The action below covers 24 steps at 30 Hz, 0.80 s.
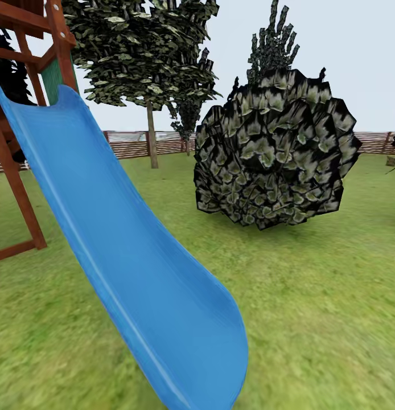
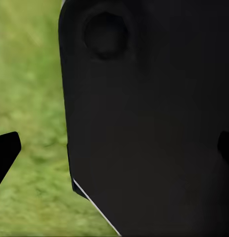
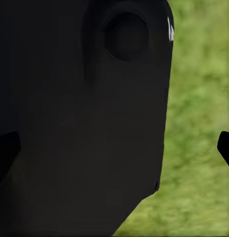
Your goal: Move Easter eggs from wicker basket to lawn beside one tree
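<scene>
Robot in transit across lawn (image 1: 311, 296). Blue slide (image 1: 123, 256) at 9 o'clock, dark bush (image 1: 274, 151) at 1, bare-trunked tree (image 1: 152, 134) at 11 by fence (image 1: 129, 145). Eggs and basket unseen, task progress unknowable. Left gripper (image 2: 114, 148) and right gripper (image 3: 114, 148) spread, empty.

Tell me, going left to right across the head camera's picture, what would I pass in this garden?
Wooden play frame → blue slide → tree → big round bush, all on the lawn.
</scene>
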### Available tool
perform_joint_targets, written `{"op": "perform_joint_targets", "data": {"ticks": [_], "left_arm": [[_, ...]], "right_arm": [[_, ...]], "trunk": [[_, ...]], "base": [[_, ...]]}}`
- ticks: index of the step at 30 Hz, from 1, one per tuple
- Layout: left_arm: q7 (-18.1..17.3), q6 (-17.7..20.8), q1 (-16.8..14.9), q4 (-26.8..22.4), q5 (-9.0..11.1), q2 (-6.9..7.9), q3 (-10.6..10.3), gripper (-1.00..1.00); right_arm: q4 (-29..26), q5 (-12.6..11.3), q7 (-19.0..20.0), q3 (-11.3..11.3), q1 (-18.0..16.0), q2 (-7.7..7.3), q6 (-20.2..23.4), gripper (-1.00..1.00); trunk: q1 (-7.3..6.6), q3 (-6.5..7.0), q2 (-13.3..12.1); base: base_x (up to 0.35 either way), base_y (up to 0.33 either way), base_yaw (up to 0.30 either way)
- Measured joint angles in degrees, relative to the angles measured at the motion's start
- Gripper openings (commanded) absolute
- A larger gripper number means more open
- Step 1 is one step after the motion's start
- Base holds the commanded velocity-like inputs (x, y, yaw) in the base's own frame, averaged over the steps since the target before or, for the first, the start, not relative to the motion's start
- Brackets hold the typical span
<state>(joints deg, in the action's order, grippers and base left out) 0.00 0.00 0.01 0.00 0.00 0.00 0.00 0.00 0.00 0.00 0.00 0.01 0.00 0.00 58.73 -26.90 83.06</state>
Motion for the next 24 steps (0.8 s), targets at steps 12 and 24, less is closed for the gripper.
{"op": "perform_joint_targets", "data": {"ticks": [12, 24], "left_arm": [[-0.08, -0.64, -0.01, -1.71, 0.24, -0.43, 0.08, 1.0], [-0.08, -0.64, -0.01, -1.71, 0.25, -0.43, 0.08, 1.0]], "right_arm": [[-1.24, 1.29, -0.44, 1.13, -2.54, 0.17, -0.39, 1.0], [-1.22, 1.27, -0.58, 1.13, -2.56, 0.26, -0.07, 1.0]], "trunk": [[0.01, 0.02, -0.01], [0.01, -0.41, -0.01]], "base": [[0.0, 0.0, 0.204], [0.0, 0.0, 0.287]]}}
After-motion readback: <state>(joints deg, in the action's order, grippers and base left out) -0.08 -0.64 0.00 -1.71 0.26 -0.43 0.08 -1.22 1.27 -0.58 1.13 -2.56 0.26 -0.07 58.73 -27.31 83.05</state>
